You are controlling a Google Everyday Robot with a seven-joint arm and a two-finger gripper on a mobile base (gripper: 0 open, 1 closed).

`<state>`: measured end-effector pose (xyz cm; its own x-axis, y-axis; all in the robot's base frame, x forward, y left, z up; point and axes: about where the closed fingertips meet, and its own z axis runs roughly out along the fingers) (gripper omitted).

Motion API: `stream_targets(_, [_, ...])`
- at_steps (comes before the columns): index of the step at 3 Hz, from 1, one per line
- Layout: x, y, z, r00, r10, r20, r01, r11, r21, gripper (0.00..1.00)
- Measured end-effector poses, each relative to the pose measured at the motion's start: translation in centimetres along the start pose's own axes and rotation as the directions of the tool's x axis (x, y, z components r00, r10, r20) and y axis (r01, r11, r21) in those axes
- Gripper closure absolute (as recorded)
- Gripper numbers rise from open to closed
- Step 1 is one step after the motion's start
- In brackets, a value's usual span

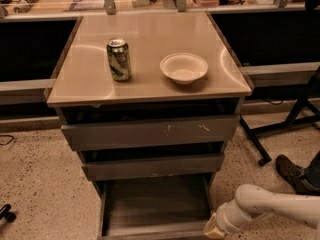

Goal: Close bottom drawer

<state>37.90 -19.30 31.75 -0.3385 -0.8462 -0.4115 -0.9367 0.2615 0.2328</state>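
Note:
The bottom drawer [156, 204] is the lowest of three grey-brown metal drawers and stands pulled far out, its shallow tray open and bare. Its front edge lies at the bottom border of the view. My white arm comes in from the right, and my gripper [214, 229] is at the drawer's front right corner, low by the floor. The fingertips are just above the bottom of the view.
The cabinet's tan top [150, 79] holds a green can [119, 59] and a white bowl [183, 67]. The top drawer [150, 132] and middle drawer [152, 166] stick out slightly. A stand's wheeled leg [255, 144] and a person's shoe [291, 173] are at the right.

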Motion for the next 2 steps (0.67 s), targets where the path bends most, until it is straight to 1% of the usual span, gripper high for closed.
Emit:
stream_targets(1, [2.5,-0.2,5.6,0.999,0.029,0.015,-0.027,0.9941,-0.105,1.00])
stream_targets(2, [3.4,0.1,8.9,0.997,0.064,0.032,-0.059,0.9886,-0.139,1.00])
